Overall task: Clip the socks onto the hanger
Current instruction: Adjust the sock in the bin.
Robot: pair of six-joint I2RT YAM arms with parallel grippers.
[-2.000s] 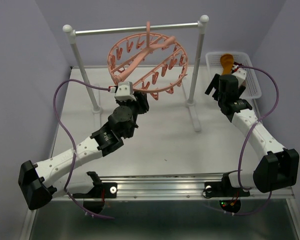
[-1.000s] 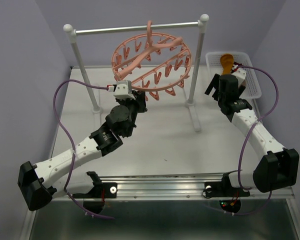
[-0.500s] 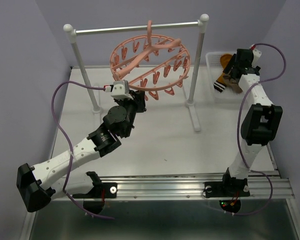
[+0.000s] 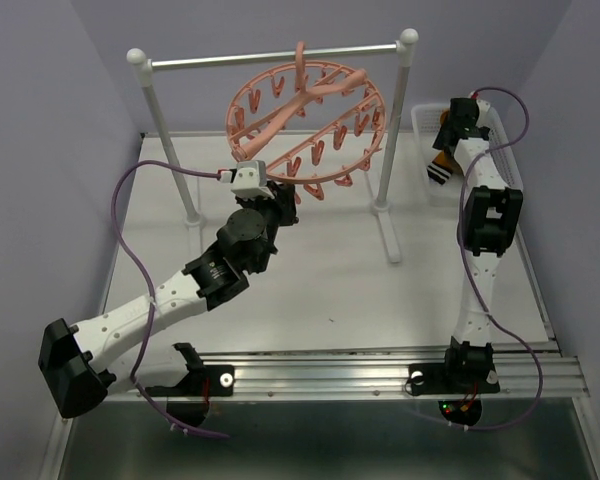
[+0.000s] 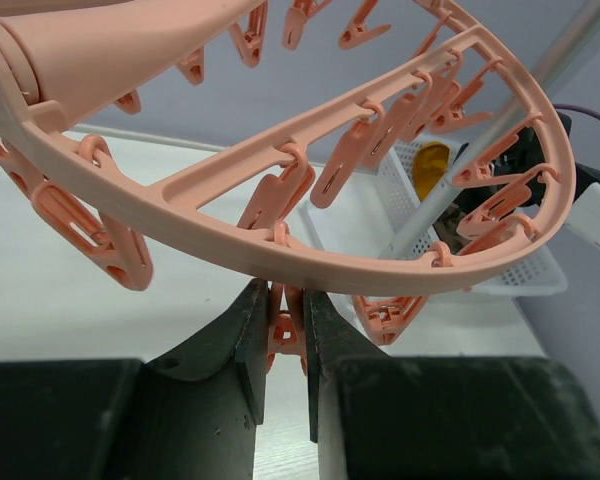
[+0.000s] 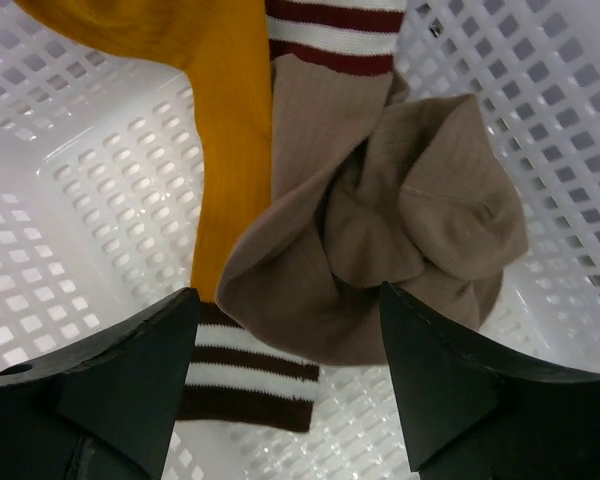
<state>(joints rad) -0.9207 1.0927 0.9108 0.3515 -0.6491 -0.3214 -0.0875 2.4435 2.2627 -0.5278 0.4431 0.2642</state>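
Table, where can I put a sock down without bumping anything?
The bare table patch between the left arm and right arm, in front of the stand's foot, is free. It's crowded under the hanger, where the left gripper pinches a clip, and in the basket, full of socks under the open right gripper.

Right arm (image 4: pixel 485 215): no longer folded with its elbow high at the table's (image 4: pixel 330 290) right side; it now stretches out low, elbow lowered, reaching back over the basket (image 4: pixel 508 160).
Right gripper (image 6: pixel 288 300): gone from the basket's near edge to above the socks (image 6: pixel 380 230), pointing down, jaws apart on either side of the brown bundle.
Socks: a striped cuff, covered by the arm before, now shows in the top view.
Right cable (image 4: pixel 520 110): its wide loop out to the right is now a tight arch over the wrist.
Hanger (image 5: pixel 180 215): the ring sits a little further right than before.
Left gripper (image 5: pixel 285 330): shifted slightly right with the ring.
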